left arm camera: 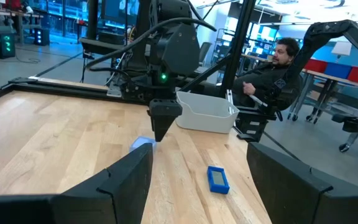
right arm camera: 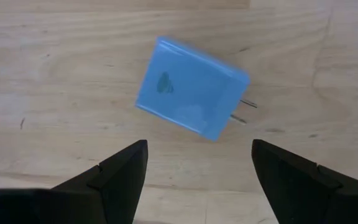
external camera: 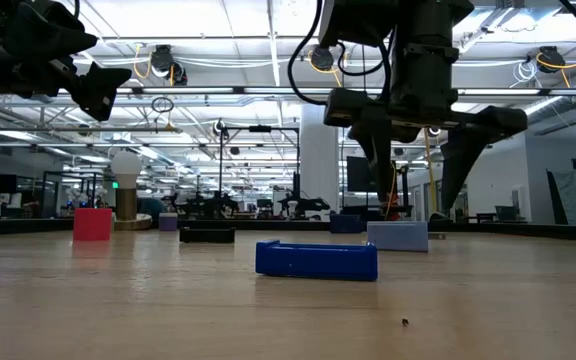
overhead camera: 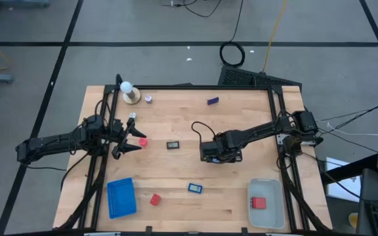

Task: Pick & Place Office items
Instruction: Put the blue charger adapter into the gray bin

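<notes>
A pale-blue plug block [right arm camera: 191, 87] lies flat on the wood, two metal prongs at one end. My right gripper [right arm camera: 199, 148] hangs open above it, pointing down, and touches nothing; in the low view its fingers [external camera: 423, 150] stand over the block [external camera: 398, 235]. My left gripper [overhead camera: 131, 139] waits open and level at the table's left, beside a red block [overhead camera: 142, 141]. Other office items lie loose: a black piece [overhead camera: 173, 145], a blue piece [overhead camera: 195, 188], a red block [overhead camera: 155, 199], a dark-blue bit [overhead camera: 212, 101] and whitish bits [overhead camera: 147, 99].
A blue ribbed tray [overhead camera: 121, 196] sits at the near left. A pale bin [overhead camera: 268, 216] at the near right holds a red block [overhead camera: 259, 202]. A white ball on a tan base [overhead camera: 130, 92] stands at the far left. A person [left arm camera: 272, 68] sits beyond the table.
</notes>
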Controlling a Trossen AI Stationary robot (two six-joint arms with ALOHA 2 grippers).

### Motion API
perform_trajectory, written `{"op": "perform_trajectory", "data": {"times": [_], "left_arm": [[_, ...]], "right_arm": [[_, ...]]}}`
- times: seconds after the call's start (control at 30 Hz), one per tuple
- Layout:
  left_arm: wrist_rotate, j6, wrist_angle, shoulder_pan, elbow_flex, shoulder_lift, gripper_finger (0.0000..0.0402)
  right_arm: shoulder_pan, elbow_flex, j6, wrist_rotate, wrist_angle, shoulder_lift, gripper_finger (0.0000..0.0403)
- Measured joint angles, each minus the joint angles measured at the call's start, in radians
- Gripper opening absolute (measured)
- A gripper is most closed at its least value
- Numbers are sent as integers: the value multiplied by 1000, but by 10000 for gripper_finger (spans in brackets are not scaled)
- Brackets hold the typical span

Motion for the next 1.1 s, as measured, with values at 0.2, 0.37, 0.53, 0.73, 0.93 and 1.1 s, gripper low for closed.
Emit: {"op": "perform_trajectory", "data": {"times": [0.2, 0.37, 0.53, 0.73, 0.93, 1.1], "left_arm": [[0, 1, 0, 0, 0, 0, 260], [0, 2, 0, 0, 0, 0, 259], [-1, 3, 0, 0, 0, 0, 260], [-1, 3, 1, 0, 0, 0, 260], [-1, -25, 1, 0, 0, 0, 259], [-2, -46, 1, 0, 0, 0, 259]], "right_arm": [[0, 0, -12, -3, 36, 0, 279], [-1, 0, -91, -3, 101, 0, 279], [-2, 0, -255, -4, 164, 0, 279], [-23, 0, -440, -36, 158, 0, 279], [-57, 1, -662, -71, 155, 0, 279], [-93, 1, -821, -88, 103, 0, 279]]}}
